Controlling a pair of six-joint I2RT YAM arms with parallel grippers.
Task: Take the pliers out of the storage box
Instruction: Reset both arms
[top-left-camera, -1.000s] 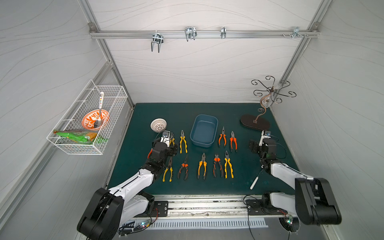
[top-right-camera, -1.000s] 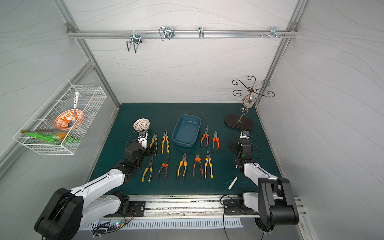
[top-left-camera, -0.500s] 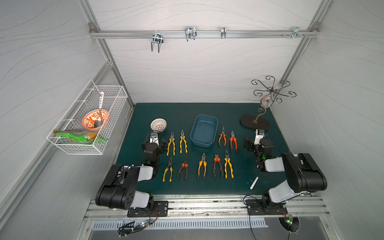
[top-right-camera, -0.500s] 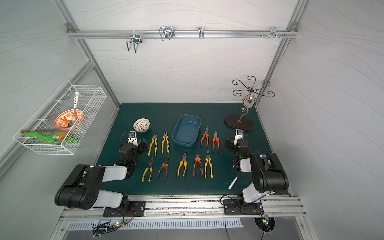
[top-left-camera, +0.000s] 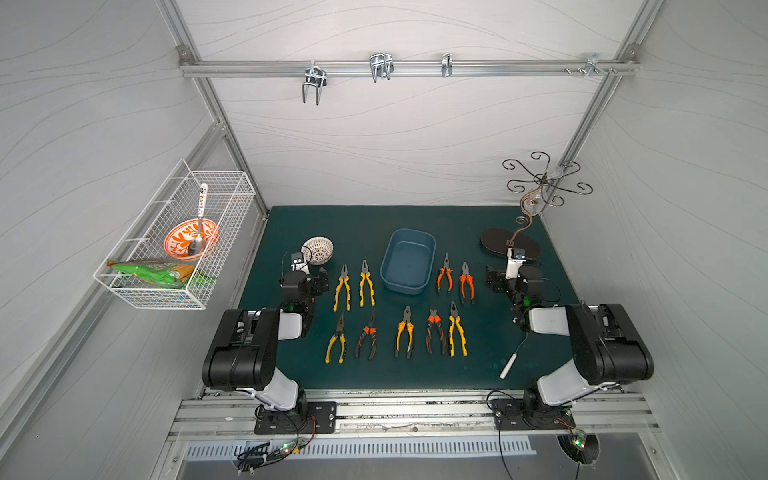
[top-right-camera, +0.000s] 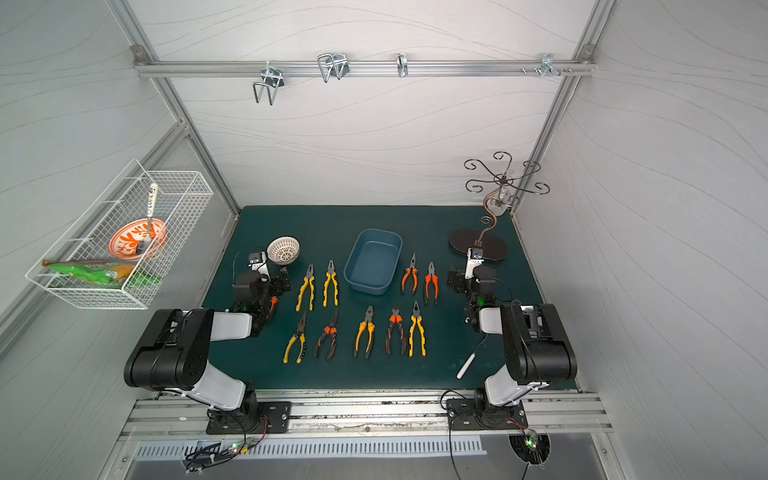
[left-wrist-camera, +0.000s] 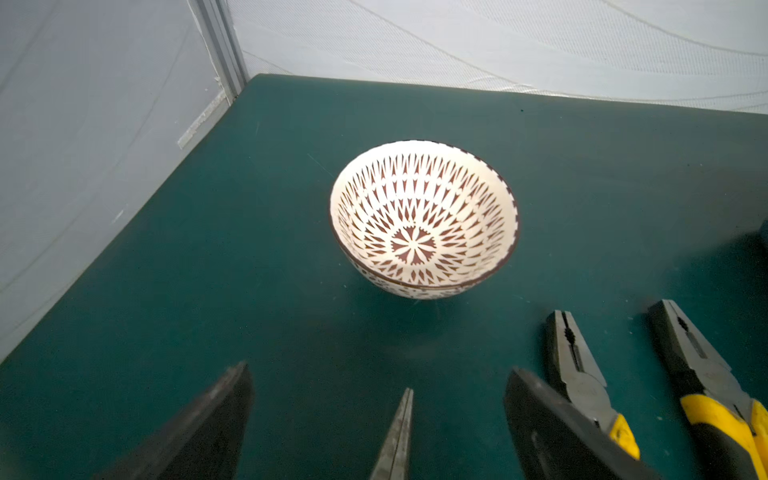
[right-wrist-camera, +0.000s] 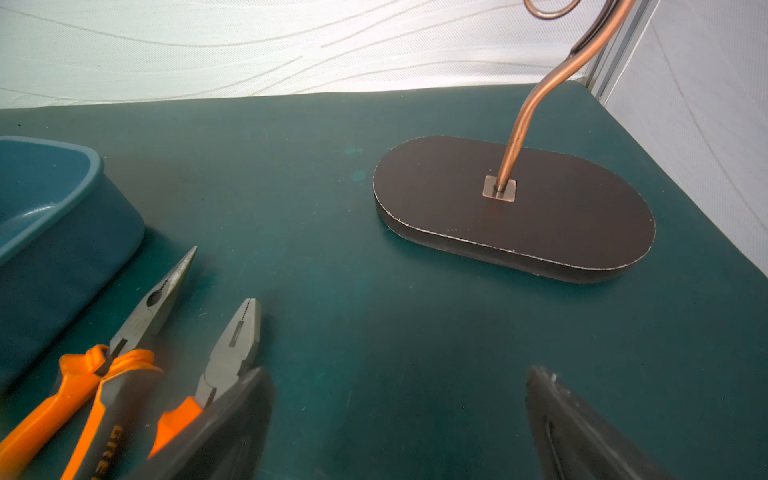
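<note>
The slate-blue storage box (top-left-camera: 408, 262) stands at the middle of the green mat with nothing in it. Several pliers (top-left-camera: 405, 332) lie on the mat in rows: two yellow pairs (top-left-camera: 342, 286) left of the box, two orange pairs (top-left-camera: 466, 282) right of it, more in front. My left gripper (left-wrist-camera: 379, 370) is open beside the yellow pairs (left-wrist-camera: 582, 374). A pointed pliers tip (left-wrist-camera: 401, 428) shows on the mat between its fingers, touching neither. My right gripper (right-wrist-camera: 397, 374) is open and holds nothing, next to the orange pairs (right-wrist-camera: 232, 345) and the box (right-wrist-camera: 62, 216).
A white patterned bowl (top-left-camera: 318, 250) stands ahead of the left gripper. A hook stand with a dark oval base (top-left-camera: 510, 245) is at the back right. A thin white-handled hook tool (top-left-camera: 509, 365) lies at the front right. A wire basket (top-left-camera: 174, 245) hangs on the left wall.
Both grippers have moved a little forward. The left gripper has shifted left, away from the yellow pliers. Both grippers stayed open and the pliers have not moved.
</note>
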